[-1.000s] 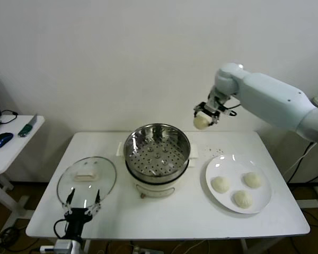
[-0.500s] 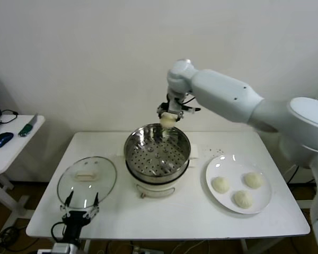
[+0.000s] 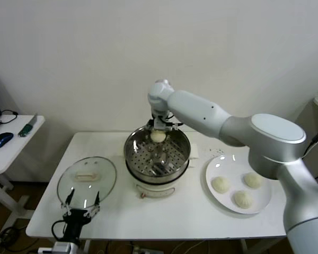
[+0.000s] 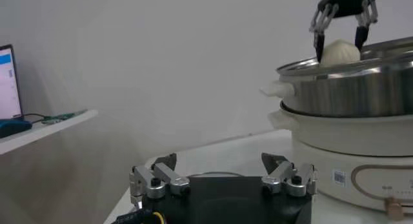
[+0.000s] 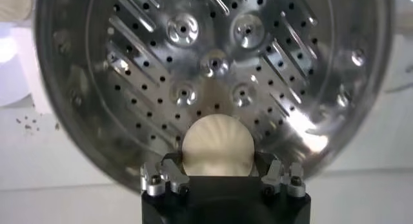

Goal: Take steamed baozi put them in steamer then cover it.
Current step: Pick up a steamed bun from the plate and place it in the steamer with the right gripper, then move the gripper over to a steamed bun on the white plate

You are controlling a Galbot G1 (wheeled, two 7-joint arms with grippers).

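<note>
laptop (image 4: 6, 83) cut by frame edge

Cream-white baozi (image 3: 158, 136) over shiny silver steamer (image 3: 135, 153) dotted with perforations, on white cooker base (image 3: 155, 189). Three cream buns (image 3: 220, 184) on white plate (image 3: 265, 198). Clear glass lid (image 3: 87, 180). White surface (image 3: 175, 217).

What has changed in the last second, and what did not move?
The right gripper, shut on a baozi, carried it from above the table's far right side leftward and down; it now hangs over the far part of the steamer, not released. The left gripper stayed open near the glass lid. Three baozi stayed on the plate.
</note>
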